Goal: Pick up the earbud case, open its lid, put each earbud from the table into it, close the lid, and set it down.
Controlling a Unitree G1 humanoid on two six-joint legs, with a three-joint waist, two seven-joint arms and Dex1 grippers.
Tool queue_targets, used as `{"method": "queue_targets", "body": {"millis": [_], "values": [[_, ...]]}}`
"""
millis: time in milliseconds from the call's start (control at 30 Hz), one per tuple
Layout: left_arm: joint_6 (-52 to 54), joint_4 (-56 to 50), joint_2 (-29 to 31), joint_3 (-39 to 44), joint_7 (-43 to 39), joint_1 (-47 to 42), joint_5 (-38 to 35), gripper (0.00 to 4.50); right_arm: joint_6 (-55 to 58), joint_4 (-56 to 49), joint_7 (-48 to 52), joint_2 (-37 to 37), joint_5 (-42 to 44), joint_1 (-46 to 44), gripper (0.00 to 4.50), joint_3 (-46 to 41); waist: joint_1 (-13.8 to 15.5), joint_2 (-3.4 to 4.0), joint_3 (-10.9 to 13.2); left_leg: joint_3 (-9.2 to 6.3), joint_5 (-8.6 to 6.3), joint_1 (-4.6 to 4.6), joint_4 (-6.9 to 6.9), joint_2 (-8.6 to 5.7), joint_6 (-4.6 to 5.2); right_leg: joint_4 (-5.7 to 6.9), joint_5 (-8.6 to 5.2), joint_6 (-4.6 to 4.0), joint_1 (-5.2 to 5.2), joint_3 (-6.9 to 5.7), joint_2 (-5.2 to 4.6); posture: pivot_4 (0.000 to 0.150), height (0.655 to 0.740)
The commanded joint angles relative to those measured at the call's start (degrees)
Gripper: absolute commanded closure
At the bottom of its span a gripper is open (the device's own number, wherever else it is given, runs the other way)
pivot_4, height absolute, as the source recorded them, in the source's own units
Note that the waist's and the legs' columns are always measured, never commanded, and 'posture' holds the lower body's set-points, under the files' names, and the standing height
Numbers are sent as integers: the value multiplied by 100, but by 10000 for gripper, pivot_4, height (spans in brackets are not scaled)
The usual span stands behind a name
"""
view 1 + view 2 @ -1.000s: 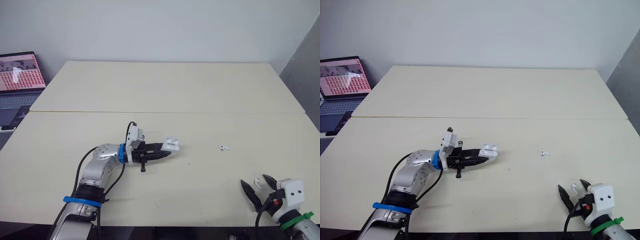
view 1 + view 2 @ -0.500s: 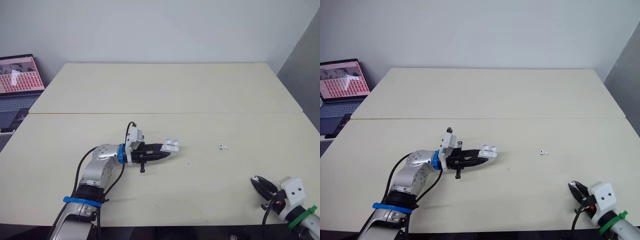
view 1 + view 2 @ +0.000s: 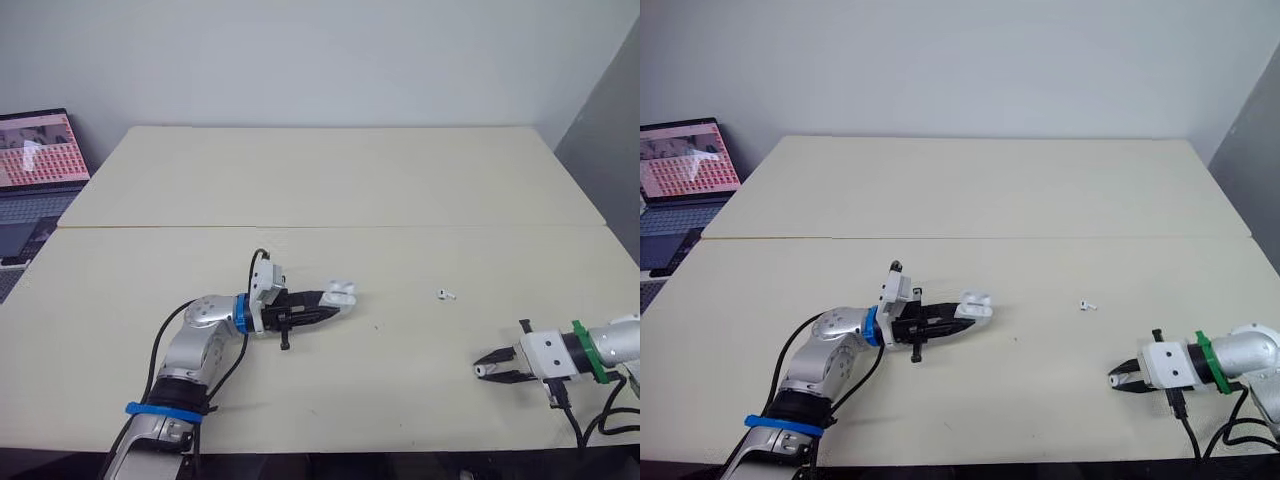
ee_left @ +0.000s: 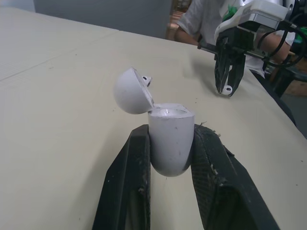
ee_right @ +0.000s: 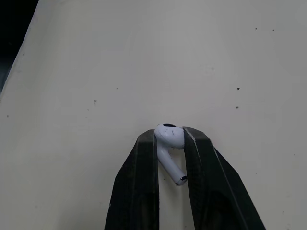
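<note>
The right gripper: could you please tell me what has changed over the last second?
The right gripper has swung round to point to the robot's left, toward the earbud case, with an earbud pinched in its grip. The left gripper holds the open case as before; the second earbud has not moved on the table.

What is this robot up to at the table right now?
The robot is packing earbuds into their case. Its left tool grips the case, whose lid is flipped open. Its right tool pinches one earbud low over the table, on the robot's right. A second earbud lies loose on the table between the two tools, not yet picked up.
</note>
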Motion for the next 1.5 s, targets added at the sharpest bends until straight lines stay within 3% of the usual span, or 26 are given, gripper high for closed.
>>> {"method": "queue_targets", "body": {"millis": [33, 533, 833, 1133, 1500], "values": [[39, -379, 30, 78, 88, 41, -93, 37252, 46, 181, 36, -29, -20, -123, 41231, 70, 5, 0, 0, 1, 0, -1, 2, -2, 0, 0, 0, 0, 0, 0, -2, 1500, 7400], [245, -439, -31, -47, 91, -204, -61, 37252, 2654, -892, -1119, 205, 876, 767, 41231, -641, -4, 0, 0, 0, 0, 1, 1, -1, 0, 2, 1, 1, 2, 2, -3, 1500, 7400], [197, -255, -9, -44, -27, -331, -31, 37252, 3045, -1205, -1127, -193, 493, 939, 9764, -548, -13, 0, 0, 1, 0, 3, 0, 0, 0, 1, 1, 1, 3, 0, 0, 1500, 7400], [155, -193, -30, -44, -36, -352, -12, 37252, 5635, -2821, -1401, -1359, 542, 446, 9764, -465, -8, 1, 0, -1, 0, -5, -2, -1, 0, 0, 1, 1, -7, 1, -2, 1500, 7400], [37, -63, -35, -28, -86, -294, -3, 37252, 6810, -4498, -2287, -1640, 113, 654, 9764, -550, 12, 1, 0, -23, 1, -69, 11, -4, -2, -3, 1, 2, -55, -6, -6, 1500, 7400]]}}
